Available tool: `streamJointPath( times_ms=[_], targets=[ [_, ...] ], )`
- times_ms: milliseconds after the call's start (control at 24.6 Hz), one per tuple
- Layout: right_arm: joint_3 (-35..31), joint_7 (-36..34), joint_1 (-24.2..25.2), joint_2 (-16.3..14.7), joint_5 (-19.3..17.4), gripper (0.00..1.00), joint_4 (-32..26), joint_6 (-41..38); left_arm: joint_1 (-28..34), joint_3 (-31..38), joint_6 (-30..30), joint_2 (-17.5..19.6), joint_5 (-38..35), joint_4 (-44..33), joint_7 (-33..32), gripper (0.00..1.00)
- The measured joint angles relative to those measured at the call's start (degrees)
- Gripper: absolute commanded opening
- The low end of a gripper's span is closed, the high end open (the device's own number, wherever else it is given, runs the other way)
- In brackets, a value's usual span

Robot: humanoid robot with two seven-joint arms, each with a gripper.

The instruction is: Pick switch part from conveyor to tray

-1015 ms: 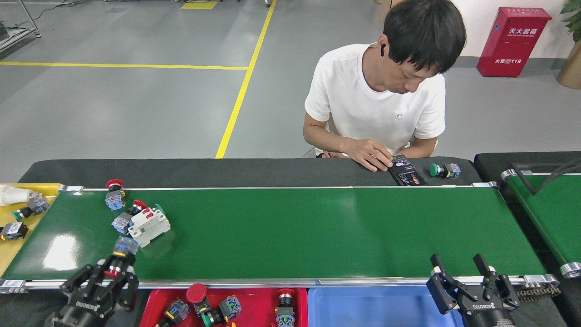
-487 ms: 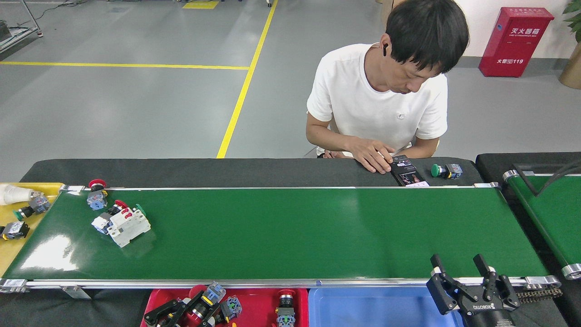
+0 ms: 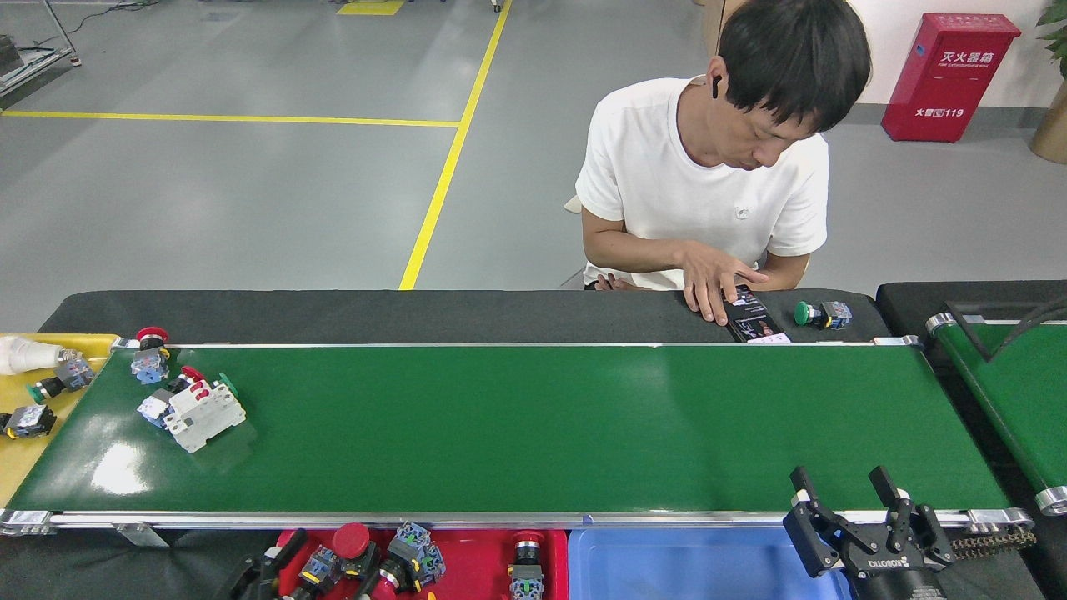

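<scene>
Our right gripper (image 3: pixel 850 505) holds its two black fingers (image 3: pixel 804 492) spread apart over the near rail, gripping nothing; its body reads ROBOTIQ. Our left gripper (image 3: pixel 267 571) sits low at the red tray (image 3: pixel 479 560) among switch parts (image 3: pixel 408 554); we cannot tell its fingers' state. On the glossy green conveyor (image 3: pixel 533 425), far left, a white breaker (image 3: pixel 202 412) lies touching other switches. Beyond, a person (image 3: pixel 708 175) touches a phone (image 3: pixel 754 321). Grey floor with yellow lines; a red cabinet (image 3: pixel 950 75) reads 119.
</scene>
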Motion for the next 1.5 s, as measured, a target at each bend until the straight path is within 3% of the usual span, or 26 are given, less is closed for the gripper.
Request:
streamJointPath(
  times_ms=[162,325,568,893,1137,1299,1502],
  targets=[
    [0.0,0.0,0.0,0.0,-0.1,0.98,0.0,0.1,0.0,7.8,0.0,-2.2,4.5,1.4,-4.1,1.0],
    [-1.7,-0.1,0.0,0.0,-0.3,0.98,0.5,0.3,0.0,10.7,0.5,-2.6,5.6,1.8,-5.3,1.0],
    [-6.7,-0.2,0.0,0.0,-0.3,0.98,2.0,0.7,0.3,11.0,0.6,-4.1,5.6,1.8,-5.6,1.0],
    [-7.2,0.2,0.0,0.0,-1.0,0.98,2.4,0.2,-0.1,11.0,0.8,-4.3,5.6,1.6,-5.8,1.0],
    [-7.2,0.5,2.1,0.0,-1.2,0.98,-1.2,-3.9,-1.4,10.8,4.1,-3.6,5.6,2.1,-5.7,1.0],
    [-7.2,0.4,2.2,1.3,-1.4,0.99,-1.5,-5.6,-1.5,11.1,4.1,-7.5,2.8,0.9,-5.5,1.0],
    [-8.6,0.4,4.5,0.7,-1.5,0.99,-1.6,-6.6,-2.8,11.3,1.7,-14.0,-2.2,-0.1,-5.6,1.0]
  ],
)
